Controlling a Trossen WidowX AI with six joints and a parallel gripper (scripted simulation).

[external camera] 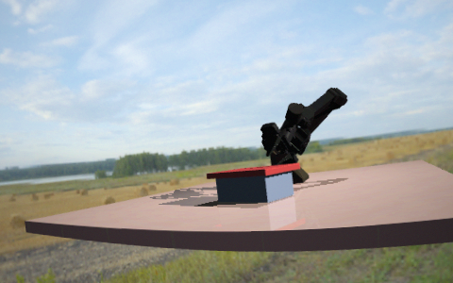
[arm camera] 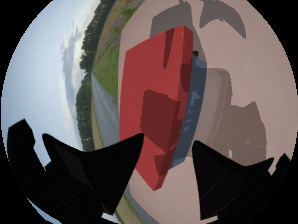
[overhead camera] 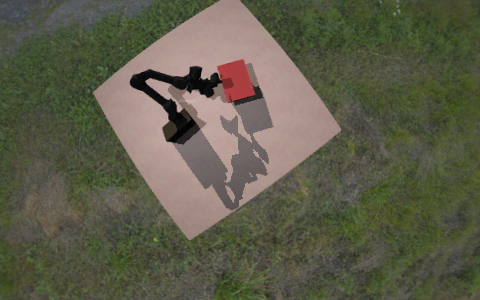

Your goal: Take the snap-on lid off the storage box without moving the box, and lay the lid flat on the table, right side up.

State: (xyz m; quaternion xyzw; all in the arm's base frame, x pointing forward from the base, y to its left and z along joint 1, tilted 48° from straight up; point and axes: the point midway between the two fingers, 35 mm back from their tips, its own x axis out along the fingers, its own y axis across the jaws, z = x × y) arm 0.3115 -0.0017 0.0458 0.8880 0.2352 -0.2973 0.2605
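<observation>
1. Lid, red and broad, sits right side up on the storage box, just ahead of the pincer; its rim overhangs the walls.
2. Box, blue-grey, stands beneath the lid, also ahead of the pincer, on the pink surface.
3. Pincer has its fingers apart with nothing gripped. In the wrist view the lid's near edge shows beyond and between the fingertips; whether either finger touches it, I cannot tell.
4. Arm reaches from its base, behind the pincer, toward the box.
5. Done, as far as the pictures show: only the approach, with the pincer near the lid's edge. No part of the removal shows as done.
6. Left, in my judgement: grip the rim, unsnap the lid without dragging the box, carry it clear, lay it flat on the surface right side up, let go.
7. Count: one lid, one box, one arm, one pincer with two fingers, one surface.
</observation>
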